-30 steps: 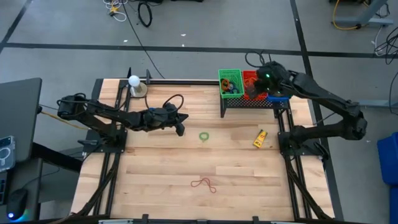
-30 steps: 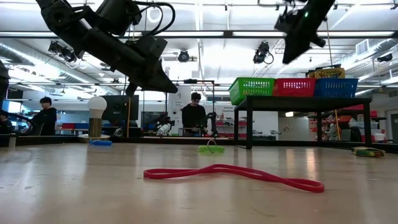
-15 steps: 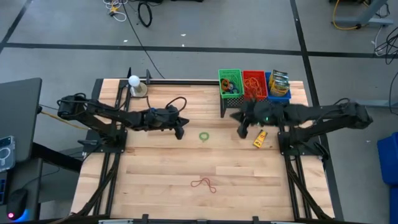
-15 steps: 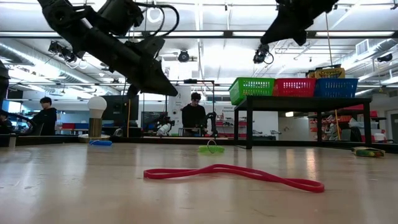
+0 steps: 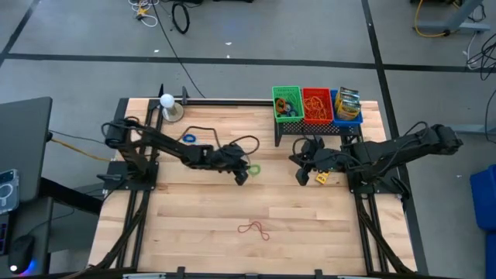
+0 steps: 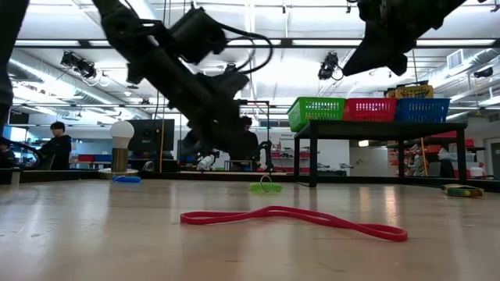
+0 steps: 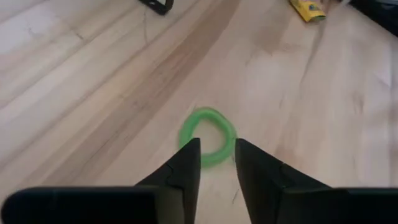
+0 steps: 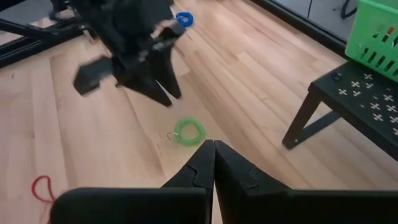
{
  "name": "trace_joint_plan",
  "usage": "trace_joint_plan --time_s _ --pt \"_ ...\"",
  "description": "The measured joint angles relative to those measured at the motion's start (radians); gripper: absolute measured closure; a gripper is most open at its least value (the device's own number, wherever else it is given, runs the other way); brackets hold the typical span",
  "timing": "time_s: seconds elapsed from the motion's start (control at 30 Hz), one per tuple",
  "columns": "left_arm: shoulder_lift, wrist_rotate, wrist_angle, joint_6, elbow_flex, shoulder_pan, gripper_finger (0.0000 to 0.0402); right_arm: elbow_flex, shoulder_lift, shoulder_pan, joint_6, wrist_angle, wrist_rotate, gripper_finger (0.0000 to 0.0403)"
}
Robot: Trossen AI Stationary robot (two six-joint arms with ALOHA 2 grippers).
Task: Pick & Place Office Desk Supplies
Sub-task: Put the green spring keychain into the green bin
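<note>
A green ring (image 5: pixel 253 169) lies flat on the wooden table (image 5: pixel 194 225) near its middle. My left gripper (image 7: pixel 216 154) hovers open just short of the ring (image 7: pixel 207 144), slanting down at it, clear of the table in the low view (image 6: pixel 238 152). A small yellow box (image 5: pixel 322 177) lies to the right. Beside it, above the table, my right gripper (image 5: pixel 301 178) is shut on nothing (image 8: pixel 214 147). A red rubber band (image 5: pixel 254 229) lies toward the near edge and a blue ring (image 5: pixel 190 139) at the far left. A yellow crayon box (image 5: pixel 348 101) stands in the blue basket.
Green (image 5: pixel 287 105), red (image 5: pixel 315 105) and blue (image 5: pixel 346 114) baskets sit on a black stand (image 5: pixel 310 130) at the far right. A white ball on a round base (image 5: pixel 167 105) stands at the far left. People show in the room beyond the table.
My left gripper has gone toward the table's right edge and down, tipping lower, to the green ring. My right gripper has swung from over the baskets toward the near edge and down, coming beside the yellow box. No object on the table has moved.
</note>
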Motion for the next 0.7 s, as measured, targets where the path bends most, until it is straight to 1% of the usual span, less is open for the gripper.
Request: trace_joint_plan --time_s 0.13,0.27,0.4,0.47,0.57,0.63,0.7 --pt "0.082 -0.065 -0.044 0.004 0.080 -0.001 0.0275 0.000 0.000 0.001 -0.008 0.009 0.001 0.0392" --pt "0.133 -0.074 -0.102 0.044 0.145 0.002 0.0268 0.000 0.000 0.001 -0.025 0.013 0.002 0.0392" --pt "0.186 -0.062 -0.120 0.053 0.178 0.000 0.0268 0.000 0.000 0.001 -0.042 0.016 0.002 0.0392" --pt "0.211 -0.063 -0.119 0.053 0.191 0.000 0.0268 0.000 0.000 0.001 -0.043 0.016 0.002 0.0392" --pt "0.240 -0.092 -0.124 0.053 0.206 0.001 0.0270 0.000 0.000 0.001 -0.043 0.016 0.002 0.0392" --pt "0.252 -0.100 -0.134 0.055 0.213 0.002 0.0278 0.000 0.000 0.001 -0.046 0.017 0.002 0.0392" --pt "0.256 -0.096 -0.134 0.063 0.215 0.001 0.0295 0.000 0.000 0.001 -0.057 0.019 0.002 0.0392"
